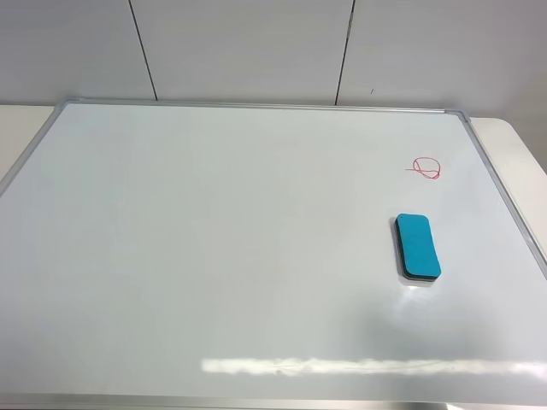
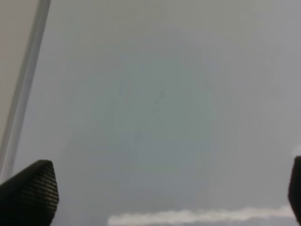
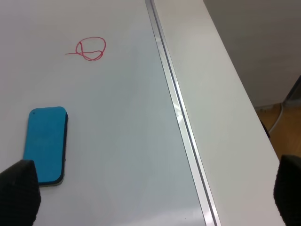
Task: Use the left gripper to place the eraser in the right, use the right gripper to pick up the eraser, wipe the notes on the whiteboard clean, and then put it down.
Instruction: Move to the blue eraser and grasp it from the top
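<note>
The teal-blue eraser (image 1: 417, 246) lies flat on the right part of the whiteboard (image 1: 214, 256); it also shows in the right wrist view (image 3: 46, 144). The red notes (image 1: 426, 168) sit a little beyond it, near the right frame, and show in the right wrist view (image 3: 90, 48). My right gripper (image 3: 154, 193) is open and empty, above the board's right frame, with the eraser beside one fingertip (image 3: 19, 190). My left gripper (image 2: 162, 193) is open and empty over bare whiteboard near a frame edge. Neither arm shows in the exterior view.
The whiteboard's silver frame (image 3: 181, 113) runs along its right side, with a strip of cream table (image 3: 221, 108) past it and the floor beyond. A grey panelled wall (image 1: 256, 43) stands behind the board.
</note>
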You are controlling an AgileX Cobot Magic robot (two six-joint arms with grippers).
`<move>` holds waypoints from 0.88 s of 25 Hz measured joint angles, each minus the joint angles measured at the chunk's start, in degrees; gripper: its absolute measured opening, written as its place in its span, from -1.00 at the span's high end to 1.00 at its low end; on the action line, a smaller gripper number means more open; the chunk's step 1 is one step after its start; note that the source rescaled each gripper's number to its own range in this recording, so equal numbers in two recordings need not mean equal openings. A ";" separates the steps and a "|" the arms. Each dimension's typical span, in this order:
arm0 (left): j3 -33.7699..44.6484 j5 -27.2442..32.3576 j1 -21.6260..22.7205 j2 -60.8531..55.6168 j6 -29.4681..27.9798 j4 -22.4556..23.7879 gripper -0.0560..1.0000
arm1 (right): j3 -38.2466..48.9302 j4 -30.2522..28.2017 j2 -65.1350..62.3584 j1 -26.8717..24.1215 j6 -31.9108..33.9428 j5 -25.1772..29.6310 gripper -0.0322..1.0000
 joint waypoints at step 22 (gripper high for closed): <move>0.00 0.00 0.00 0.00 -0.13 0.00 -1.00 | 0.00 -0.29 0.00 3.58 0.00 0.00 -1.00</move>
